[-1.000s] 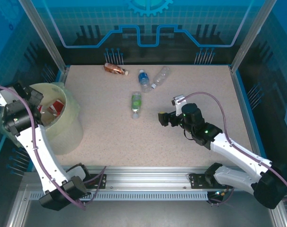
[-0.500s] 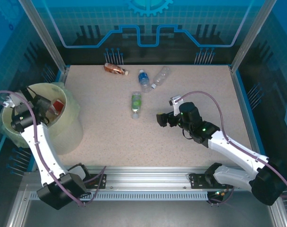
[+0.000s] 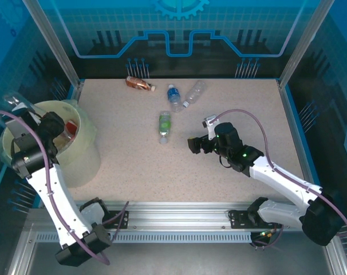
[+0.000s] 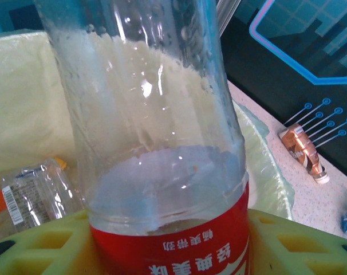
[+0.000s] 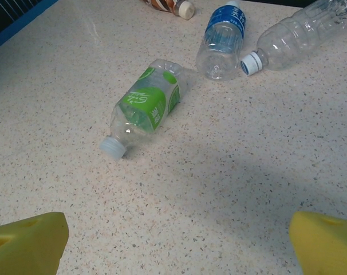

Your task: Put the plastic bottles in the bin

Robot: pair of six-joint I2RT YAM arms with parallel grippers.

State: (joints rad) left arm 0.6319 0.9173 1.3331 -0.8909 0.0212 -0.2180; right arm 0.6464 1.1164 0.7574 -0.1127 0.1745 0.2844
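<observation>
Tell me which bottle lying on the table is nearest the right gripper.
The green-labelled bottle, lying alone mid-table just beyond the right gripper; the blue-labelled bottle, clear bottle and brown bottle lie farther back.

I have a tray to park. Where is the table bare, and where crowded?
Bare: the near strip between the bin and the right gripper, and the far right corner beyond the clear bottle. Crowded: far middle, around the green-label bottle and blue-label bottle.

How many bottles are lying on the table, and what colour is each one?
Green-label bottle: 1
Blue-label bottle: 1
Brown bottle: 1
Clear bottle with no label: 1
Total: 4
</observation>
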